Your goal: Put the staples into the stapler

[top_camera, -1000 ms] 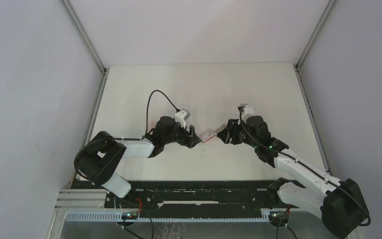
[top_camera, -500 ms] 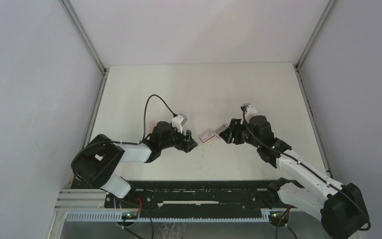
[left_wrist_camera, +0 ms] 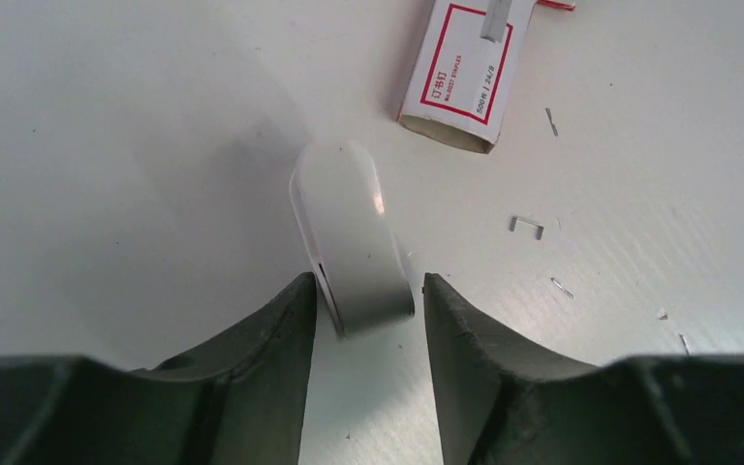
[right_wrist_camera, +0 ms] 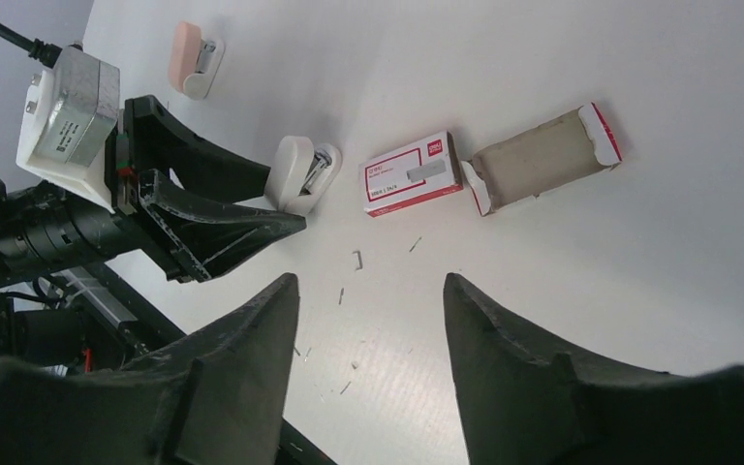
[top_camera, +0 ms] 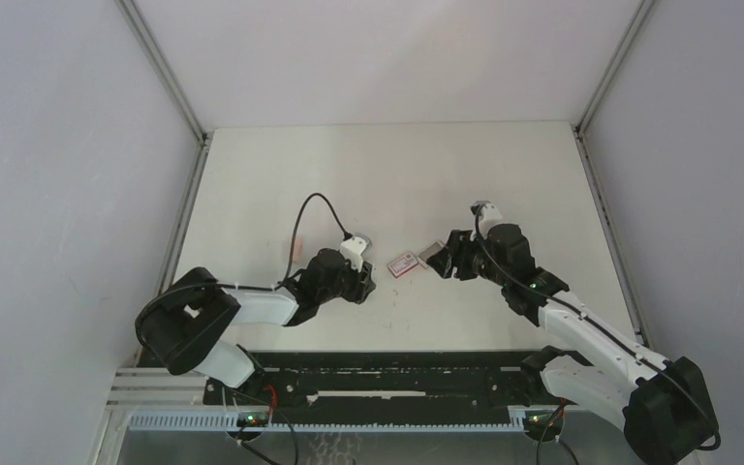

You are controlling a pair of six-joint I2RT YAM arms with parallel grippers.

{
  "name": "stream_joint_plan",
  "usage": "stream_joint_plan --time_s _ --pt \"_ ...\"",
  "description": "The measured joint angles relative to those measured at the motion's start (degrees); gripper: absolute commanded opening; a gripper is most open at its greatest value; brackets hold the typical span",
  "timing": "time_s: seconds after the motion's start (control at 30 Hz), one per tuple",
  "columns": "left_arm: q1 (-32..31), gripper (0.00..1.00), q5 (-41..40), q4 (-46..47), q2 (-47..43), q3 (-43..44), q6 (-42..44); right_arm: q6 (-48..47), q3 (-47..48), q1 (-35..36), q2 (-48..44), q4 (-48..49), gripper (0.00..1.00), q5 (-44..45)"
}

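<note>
The left gripper (left_wrist_camera: 368, 283), fingers apart, brackets the white stapler (left_wrist_camera: 347, 218) and should clamp it next; the right gripper (right_wrist_camera: 370, 281), also spread, must then fetch the staples (right_wrist_camera: 426, 170).

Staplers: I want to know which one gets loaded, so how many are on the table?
2. A small white plastic stapler sits between the left tool's fingers; a small pink stapler lies apart, off to that tool's left. Others may be hidden.

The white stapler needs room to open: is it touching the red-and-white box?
Apart. The right wrist view shows bare table between the white stapler and the red-and-white box; the left wrist view shows the same gap.
</note>
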Motion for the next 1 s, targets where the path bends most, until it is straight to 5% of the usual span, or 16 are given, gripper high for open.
stream_joint_plan --time_s 0.33,0.63,1.0 --pt "-3.41 0.01 -5.05 -1.75 -0.37 0.66 1.97 2.01 -0.07 -0.85 0.02 0.35 0.74 -1.31" --pt "-11.80 0.00 -3.13 -3.48 -11.39 0.66 2.10 11.98 -0.33 1.38 6.86 6.34 0.75 -7.58" --pt "-14.45 0.00 -1.40 -4.20 -15.69 0.66 1.05 20.65 -0.31 7.45 12.00 14.84 0.74 -10.43"
